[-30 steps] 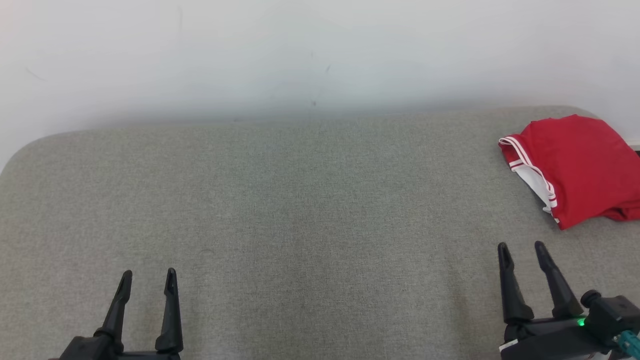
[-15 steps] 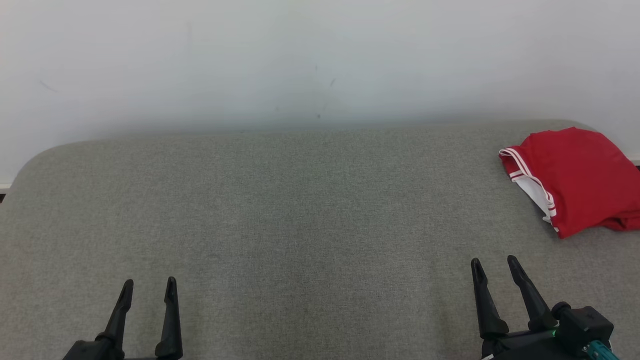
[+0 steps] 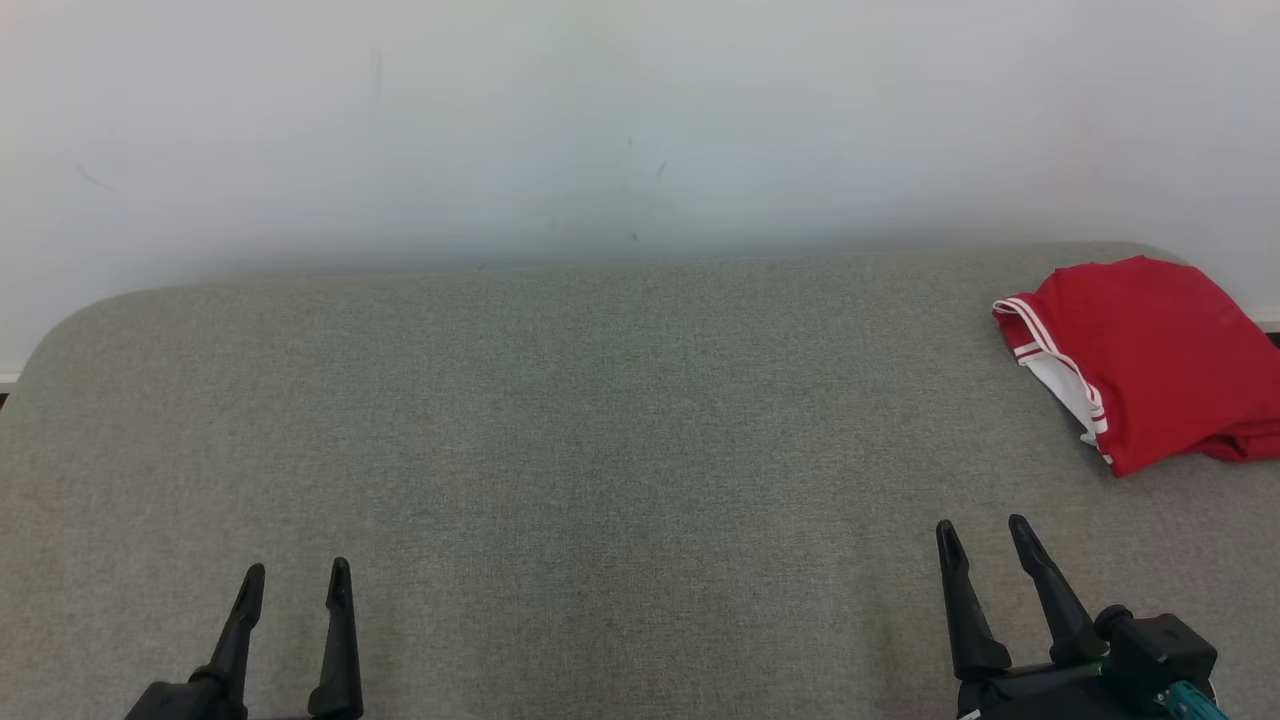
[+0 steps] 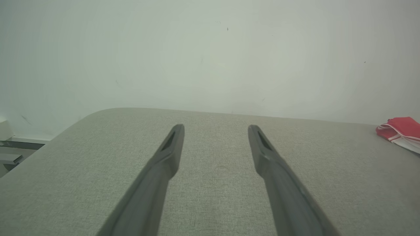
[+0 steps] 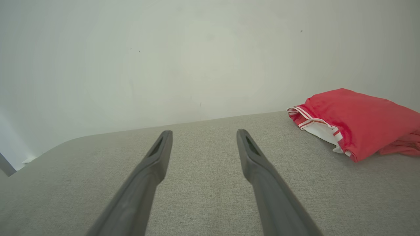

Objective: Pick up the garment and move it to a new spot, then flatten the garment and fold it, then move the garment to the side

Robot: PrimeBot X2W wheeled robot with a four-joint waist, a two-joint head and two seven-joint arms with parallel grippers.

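Wall: pale, plain, across the top of the frame.
Surface: grey woven cloth, rounded corners, below the wall.
Garment: red, folded into a thick bundle with white-striped trim along its left side; lies at the right edge.
Right gripper: lower right, fingers apart; garment above-right, not touching.
Left gripper: lower left, fingers apart; garment well apart.

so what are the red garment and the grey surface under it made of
Folded red garment with white striped trim: looks like smooth, faintly shiny synthetic sportswear fabric, draping in soft folds. Grey rounded-corner surface: matte woven upholstery cloth, its coarse weave visible up close; the filling cannot be told.
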